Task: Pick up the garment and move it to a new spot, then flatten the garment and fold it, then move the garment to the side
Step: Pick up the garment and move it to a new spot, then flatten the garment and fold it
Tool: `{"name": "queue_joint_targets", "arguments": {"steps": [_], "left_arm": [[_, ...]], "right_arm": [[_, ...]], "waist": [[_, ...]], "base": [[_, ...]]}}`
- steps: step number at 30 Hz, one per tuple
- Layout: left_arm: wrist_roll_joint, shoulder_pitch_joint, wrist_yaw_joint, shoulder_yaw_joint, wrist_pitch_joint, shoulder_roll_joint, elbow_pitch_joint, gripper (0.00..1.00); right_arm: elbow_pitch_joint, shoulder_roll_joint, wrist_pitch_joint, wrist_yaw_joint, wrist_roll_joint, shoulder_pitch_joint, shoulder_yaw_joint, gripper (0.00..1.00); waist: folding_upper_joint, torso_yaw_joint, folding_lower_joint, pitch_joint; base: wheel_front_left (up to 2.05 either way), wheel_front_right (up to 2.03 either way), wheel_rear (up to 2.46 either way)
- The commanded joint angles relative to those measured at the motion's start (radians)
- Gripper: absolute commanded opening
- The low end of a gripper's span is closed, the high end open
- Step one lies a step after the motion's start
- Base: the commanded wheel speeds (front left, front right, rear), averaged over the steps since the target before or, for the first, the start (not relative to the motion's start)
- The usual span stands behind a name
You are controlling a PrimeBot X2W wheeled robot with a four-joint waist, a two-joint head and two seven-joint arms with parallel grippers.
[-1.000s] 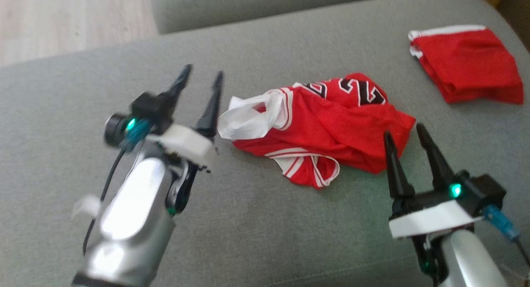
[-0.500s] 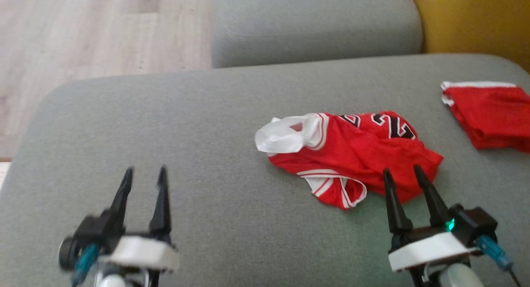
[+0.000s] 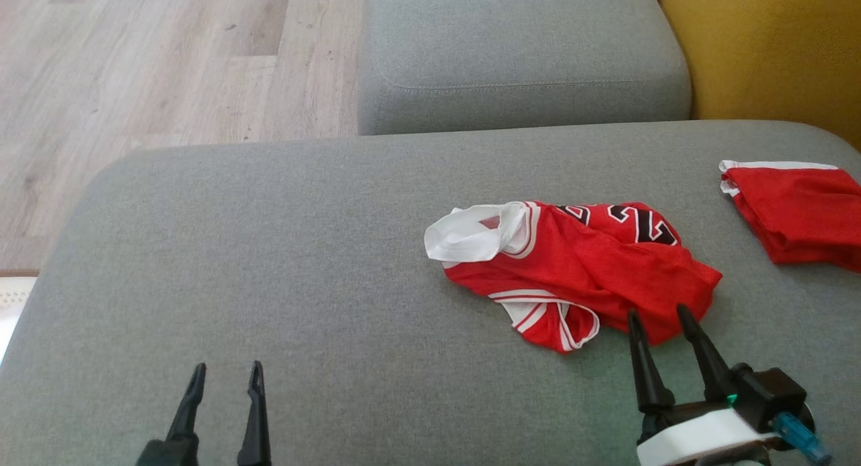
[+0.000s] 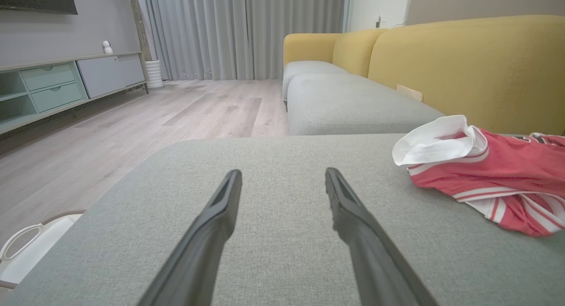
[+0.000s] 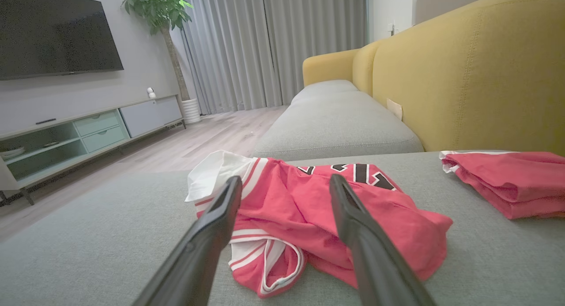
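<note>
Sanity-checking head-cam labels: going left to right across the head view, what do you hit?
left gripper → crumpled red jersey → folded red garment

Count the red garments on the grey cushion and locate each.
2. The crumpled red jersey lies on the cushion just beyond the right hand. The folded red garment sits near its right edge, cut off by the frame; others may lie outside.
</note>
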Motion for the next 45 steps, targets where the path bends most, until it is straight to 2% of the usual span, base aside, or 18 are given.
{"name": "queue_joint_targets", "arguments": {"steps": [1,19,45], "left_arm": [[0.016,-0.040,0.005,0.025,-0.006,-0.009,-0.031,1.00],[0.048,-0.056,0.000,0.026,-0.006,-0.010,-0.020,1.00],[0.058,-0.080,0.019,0.007,-0.006,-0.003,-0.035,1.00]], "right_arm": [[-0.037,0.004,-0.011,-0.001,-0.011,-0.032,0.012,1.00],[-0.050,0.014,-0.011,-0.001,-0.023,-0.027,-0.009,1.00],[-0.014,0.018,-0.011,-0.001,-0.021,-0.028,-0.014,1.00]], "waist": [[-0.0001,0.001,0.0001,0.000],[-0.0001,-0.008,0.0001,-0.005],[-0.0001,0.003,0.0001,-0.001]], "base": [[0.00,0.00,0.00],[0.00,0.00,0.00],[0.00,0.00,0.00]]}}
